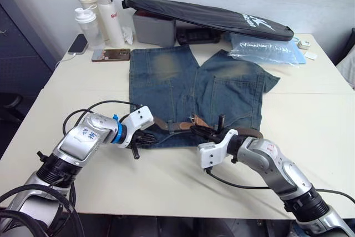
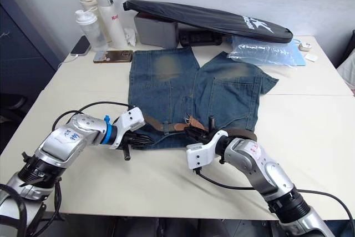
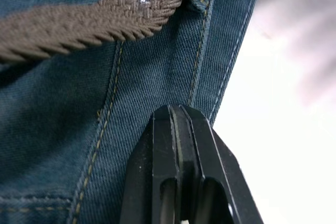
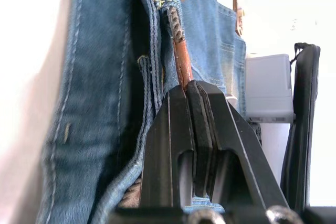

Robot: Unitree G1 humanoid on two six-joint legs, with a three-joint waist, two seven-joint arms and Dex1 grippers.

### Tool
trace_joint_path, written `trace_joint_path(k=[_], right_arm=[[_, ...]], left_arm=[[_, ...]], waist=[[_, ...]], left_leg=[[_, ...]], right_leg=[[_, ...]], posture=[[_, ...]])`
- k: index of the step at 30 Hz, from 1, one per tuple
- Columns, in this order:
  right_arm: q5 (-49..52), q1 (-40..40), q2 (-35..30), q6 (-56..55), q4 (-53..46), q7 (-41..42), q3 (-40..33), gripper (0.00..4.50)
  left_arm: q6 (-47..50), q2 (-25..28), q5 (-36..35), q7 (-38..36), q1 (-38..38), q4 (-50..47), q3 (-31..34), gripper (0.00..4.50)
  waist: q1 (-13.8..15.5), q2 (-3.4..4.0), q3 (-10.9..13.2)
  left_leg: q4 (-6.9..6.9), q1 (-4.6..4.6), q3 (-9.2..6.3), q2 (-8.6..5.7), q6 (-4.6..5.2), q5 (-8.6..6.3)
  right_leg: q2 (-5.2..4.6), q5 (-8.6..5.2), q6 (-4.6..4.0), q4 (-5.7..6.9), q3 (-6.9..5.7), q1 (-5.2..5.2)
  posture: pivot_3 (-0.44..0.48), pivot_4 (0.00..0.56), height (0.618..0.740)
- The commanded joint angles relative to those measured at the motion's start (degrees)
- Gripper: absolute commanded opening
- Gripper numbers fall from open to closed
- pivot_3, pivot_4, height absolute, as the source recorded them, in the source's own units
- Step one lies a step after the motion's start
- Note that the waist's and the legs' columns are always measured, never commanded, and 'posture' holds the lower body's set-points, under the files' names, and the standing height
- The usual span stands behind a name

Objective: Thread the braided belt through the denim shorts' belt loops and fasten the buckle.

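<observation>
The braided belt (image 1: pixel 177 125) lies along the denim shorts' (image 1: pixel 191 90) waistband on our tabletop (image 1: pixel 316 115). Our right gripper (image 4: pixel 186 90) pinches its tan tip; our left gripper (image 3: pixel 176 114), fingers together, presses the waistband's end.

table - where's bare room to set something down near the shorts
Free: the table right of the denim shorts, and the near strip in front of both grippers. Crowded: the far edge, with bottles, a phone, a black bag and a plastic pouch.
</observation>
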Motion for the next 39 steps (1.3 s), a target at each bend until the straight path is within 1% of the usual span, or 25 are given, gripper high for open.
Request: trace_joint_path(k=[1,4,7,10,15,19,22,29,34,39], right_arm=[[0.61,-1.26,-1.18,-0.01,-5.36,1.26,-2.53,0.00],[1.60,-1.77,-2.05,0.33,-7.99,2.70,-3.62,0.00],[2.94,-3.12,-3.61,0.36,-9.61,4.36,-5.64,0.00],[4.34,-5.09,-6.06,-0.57,-9.01,5.19,-8.13,0.00],[7.03,-9.84,-9.23,-3.72,-7.01,6.32,-9.73,0.00],[8.30,-12.41,-10.78,-5.31,-4.40,6.61,-10.29,0.00],[9.25,-16.82,-15.35,-10.23,2.76,6.03,-12.47,0.00],[12.24,-22.48,-21.73,-18.43,13.38,4.93,-14.52,0.00],[14.32,-23.32,-22.62,-20.94,14.59,5.86,-14.07,0.00],[13.29,-23.51,-23.57,-21.51,14.12,6.28,-14.20,0.00]], left_arm=[[-3.07,2.20,7.31,0.55,0.62,1.15,-4.36,0.03],[-3.82,1.61,8.87,0.91,1.01,1.59,-5.17,0.03],[-4.26,1.04,10.11,0.86,1.07,2.27,-5.70,0.03],[-4.60,0.52,10.71,0.70,1.17,2.82,-5.86,0.03],[-4.82,-0.80,11.42,0.58,1.30,3.56,-5.91,0.03],[-4.87,-1.46,11.85,0.49,1.53,3.79,-5.72,0.03],[-4.57,-1.30,11.91,0.66,3.00,2.75,-5.37,0.03],[-3.78,-1.27,12.21,0.51,5.33,1.37,-4.76,0.03],[-4.10,-0.90,12.80,0.25,6.10,1.18,-4.46,0.03],[-5.22,0.35,13.35,-0.69,6.17,1.96,-3.86,0.03]], waist=[[-0.03,0.07,-0.12],[-0.01,0.18,-0.23],[0.00,0.15,-0.22],[-0.02,0.12,-0.21],[-0.03,0.12,-0.21],[0.10,0.11,-0.21],[0.02,0.17,-0.19],[-0.23,0.17,-0.18],[-0.31,0.10,-0.14],[-0.43,0.12,-0.13]], left_leg=[[-0.02,0.01,0.03,0.01,0.00,0.00],[-0.04,0.07,0.11,0.01,0.01,0.00],[-0.04,0.30,0.25,0.01,0.03,-0.02],[-0.12,0.67,0.43,0.00,0.11,-0.07],[-0.11,0.95,0.46,0.02,0.26,-0.16],[-0.08,0.97,0.44,0.01,0.34,-0.20],[0.01,0.97,0.46,-0.03,0.69,-0.39],[-0.15,1.33,0.74,0.03,0.79,-0.46],[-0.22,1.52,0.94,0.09,0.84,-0.49],[-0.23,1.54,0.98,0.12,0.84,-0.50]], right_leg=[[0.01,0.00,0.00,0.00,0.04,0.00],[0.01,0.00,0.00,-0.04,0.12,0.01],[0.01,0.00,0.01,-0.05,0.26,0.12],[0.01,-0.02,0.02,-0.10,0.46,0.42],[0.00,-0.02,0.03,-0.20,0.57,0.72],[0.00,-0.02,0.03,-0.21,0.65,0.78],[-0.04,-0.02,0.03,-0.23,0.78,0.82],[-0.04,-0.07,-0.03,-0.29,1.00,0.98],[-0.04,-0.09,-0.06,-0.29,1.15,1.06],[-0.03,-0.09,-0.07,-0.28,1.17,1.06]], posture=[[0.000,0.150,0.740],[0.000,0.150,0.740],[0.000,0.150,0.740],[0.000,0.150,0.740],[0.000,0.150,0.740],[0.000,0.150,0.740],[0.000,0.150,0.740],[0.000,0.150,0.740],[0.000,0.150,0.740],[0.000,0.150,0.740]])
